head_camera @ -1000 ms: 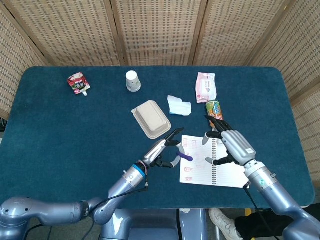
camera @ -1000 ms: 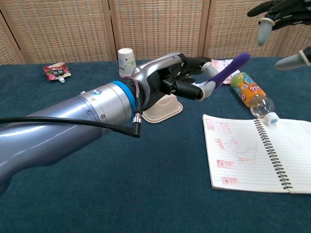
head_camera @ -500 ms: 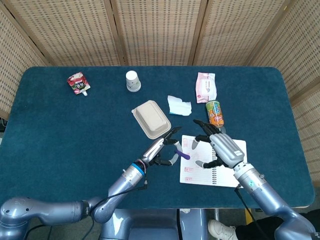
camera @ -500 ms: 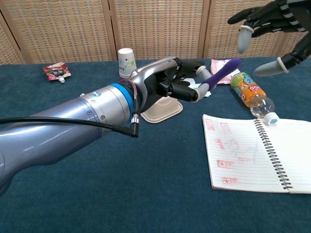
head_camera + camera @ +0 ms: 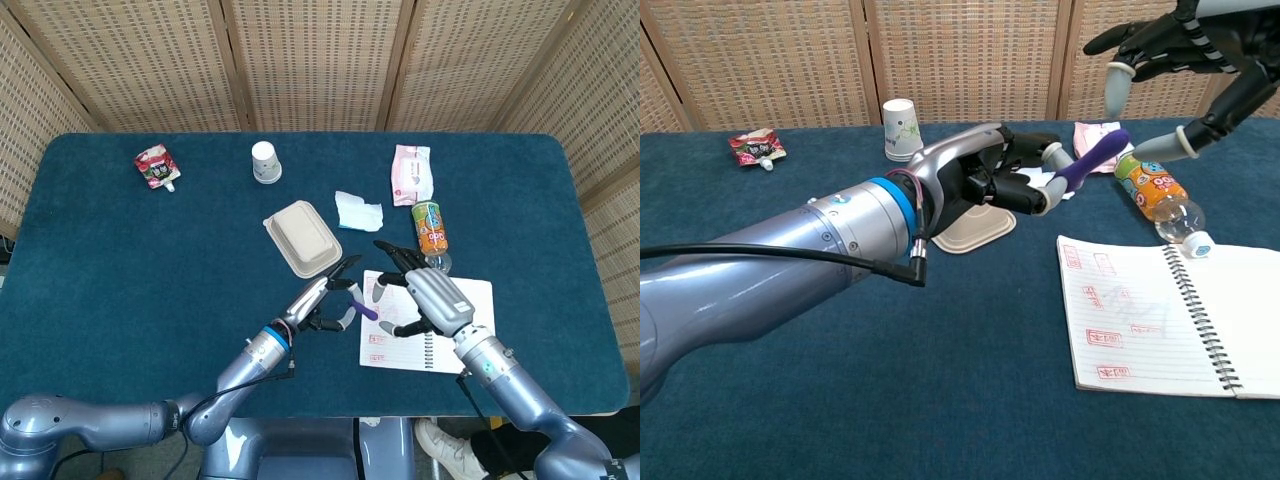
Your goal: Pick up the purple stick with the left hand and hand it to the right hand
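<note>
My left hand (image 5: 325, 300) (image 5: 985, 175) holds the purple stick (image 5: 1087, 160) (image 5: 368, 312) raised above the table, its free end pointing right. My right hand (image 5: 425, 298) (image 5: 1175, 60) hovers open just right of the stick, fingers spread, one fingertip close to the stick's tip. The right hand does not touch the stick. Below them lies the open spiral notebook (image 5: 440, 345) (image 5: 1160, 320).
An orange drink bottle (image 5: 430, 225) (image 5: 1155, 195) lies beside the notebook. A beige lidded tray (image 5: 301, 238), crumpled tissue (image 5: 357, 211), pink wipes pack (image 5: 412, 174), paper cup (image 5: 265, 161) (image 5: 899, 128) and red pouch (image 5: 156, 166) (image 5: 756, 148) sit further back.
My right hand has moved left, closing in on the stick's free end. The left hand has drawn the stick slightly left and lower.
</note>
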You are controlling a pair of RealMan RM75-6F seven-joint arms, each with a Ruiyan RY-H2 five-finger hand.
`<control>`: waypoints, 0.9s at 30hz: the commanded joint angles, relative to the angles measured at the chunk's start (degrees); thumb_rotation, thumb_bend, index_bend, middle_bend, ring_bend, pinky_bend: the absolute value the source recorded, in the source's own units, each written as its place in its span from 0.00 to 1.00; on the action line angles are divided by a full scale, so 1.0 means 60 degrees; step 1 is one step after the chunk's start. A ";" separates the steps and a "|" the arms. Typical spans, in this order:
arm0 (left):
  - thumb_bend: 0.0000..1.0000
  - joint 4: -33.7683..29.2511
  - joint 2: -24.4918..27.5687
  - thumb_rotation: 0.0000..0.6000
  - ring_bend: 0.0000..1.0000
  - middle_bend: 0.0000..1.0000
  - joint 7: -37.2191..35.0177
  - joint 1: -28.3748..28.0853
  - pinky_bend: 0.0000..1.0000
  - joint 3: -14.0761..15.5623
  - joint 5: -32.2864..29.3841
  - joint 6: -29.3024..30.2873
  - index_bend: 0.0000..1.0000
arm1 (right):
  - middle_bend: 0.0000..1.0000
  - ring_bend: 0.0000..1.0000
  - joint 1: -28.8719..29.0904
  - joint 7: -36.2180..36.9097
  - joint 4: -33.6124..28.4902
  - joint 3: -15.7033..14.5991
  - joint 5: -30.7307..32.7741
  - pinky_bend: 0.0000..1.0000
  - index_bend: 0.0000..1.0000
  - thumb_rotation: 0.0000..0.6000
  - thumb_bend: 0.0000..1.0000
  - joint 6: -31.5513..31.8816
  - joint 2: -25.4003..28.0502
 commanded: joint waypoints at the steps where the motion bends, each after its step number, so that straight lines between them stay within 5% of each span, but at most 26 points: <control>1: 0.55 -0.0024 -0.0009 1.00 0.00 0.00 -0.0021 -0.0001 0.00 -0.0025 -0.0026 -0.0012 0.72 | 0.00 0.00 0.0080 -0.0214 -0.0008 -0.0029 0.0101 0.00 0.53 1.00 0.39 0.0062 -0.0141; 27: 0.56 0.0033 -0.0131 1.00 0.00 0.00 0.0100 -0.0032 0.00 -0.0037 -0.0203 -0.0154 0.72 | 0.00 0.00 0.0273 -0.0523 0.0014 -0.0074 0.0423 0.00 0.54 1.00 0.44 0.0236 -0.0567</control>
